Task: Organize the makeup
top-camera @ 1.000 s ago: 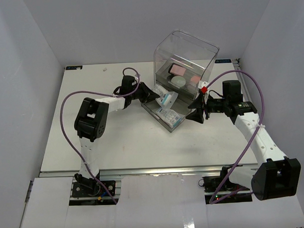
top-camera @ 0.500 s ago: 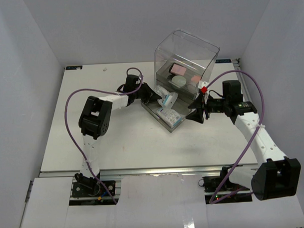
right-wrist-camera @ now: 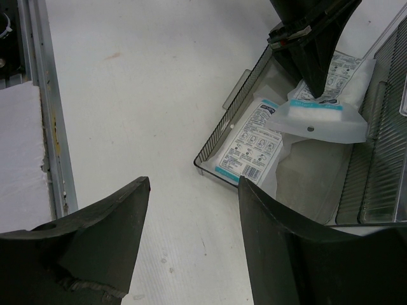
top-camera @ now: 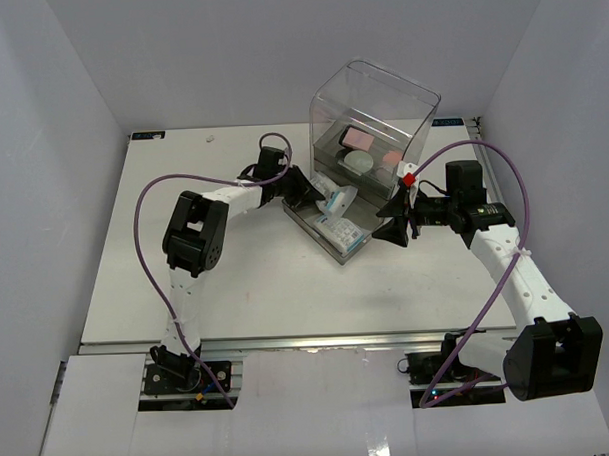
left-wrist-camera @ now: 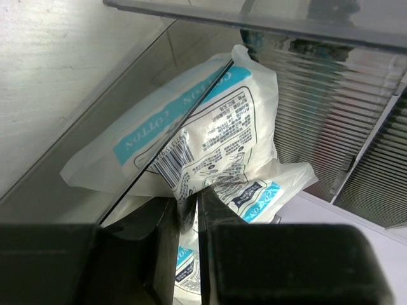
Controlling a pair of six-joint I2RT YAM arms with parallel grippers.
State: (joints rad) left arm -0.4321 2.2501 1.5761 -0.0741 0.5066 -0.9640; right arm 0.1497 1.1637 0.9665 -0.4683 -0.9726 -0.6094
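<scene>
Left jaws: clenched on a corner of the upper cotton packet (left-wrist-camera: pixel 191 127), holding it tilted over the open drawer (right-wrist-camera: pixel 219 133), probably to lay it inside
Lower packet (right-wrist-camera: pixel 251 149): flat in that drawer, near the front
Right jaws: released, empty, beside the drawer

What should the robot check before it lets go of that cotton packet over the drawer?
1. Is the upper cotton packet above the open drawer? Ok.
2. Does the left gripper have a grip? Ok, its jaws are nearly closed on the packet's edge.
3. Is there room in the drawer? Ok, the lower cotton packet lies flat near the front, with bare floor beside it.
4. Is the right gripper out of the way? Ok, it is open and empty, over the table beside the drawer.
5. Does the upper packet touch the lower one? Cannot tell.
</scene>
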